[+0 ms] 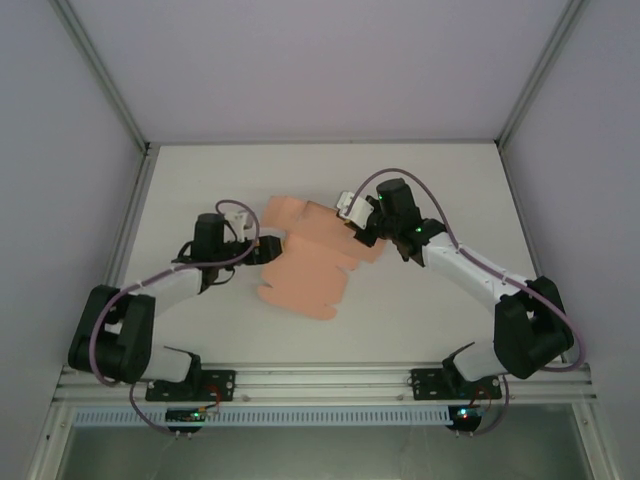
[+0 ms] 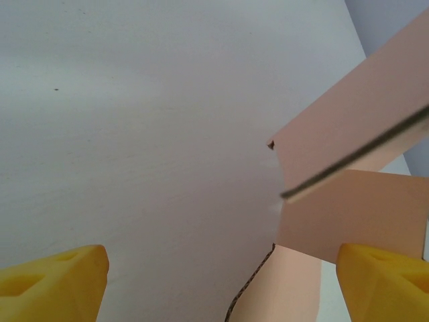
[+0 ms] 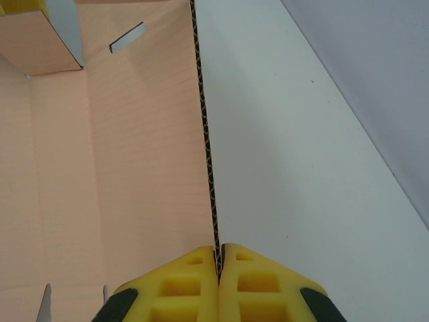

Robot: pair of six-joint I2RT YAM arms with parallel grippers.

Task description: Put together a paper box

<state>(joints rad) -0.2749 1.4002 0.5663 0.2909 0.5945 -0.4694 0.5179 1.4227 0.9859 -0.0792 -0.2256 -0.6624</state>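
Here's the salmon-pink corrugated card sheet with its die-cut flaps, the paper box (image 1: 305, 270), lying partly folded in the middle of the white table (image 1: 430, 300). The right gripper (image 3: 218, 265) sits at the sheet's 1 o'clock corner. Its yellow pads are pressed together on the raw edge of one raised panel, with nothing but card thickness between them. That's a thin bite, right on the rim!

Over at the sheet's 9 o'clock edge is the left gripper (image 2: 221, 272). Its fingers (image 2: 60, 282) are spread wide and hold nothing. A lifted flap crosses toward 3 o'clock in its wrist view, close to one finger, but whether they touch cannot be told.

So where's the danger? Only one hand has the card.
- **Sliding or pivoting:** If the right arm swings that panel, the whole sheet could move across the smooth table instead of bending at its crease.
- **Slipping or crushing:** With such a shallow pinch, the edge could slip out or the corrugation could crush.
- **Missing the slot:** The narrow slot (image 3: 126, 37) cut near the panel's far end needs a tab lined up cleanly. If the wall skews, the tab likely misses.
- **Buckling the flap:** If the left fingers close without being centred, they could buckle the flap rather than grasp it.
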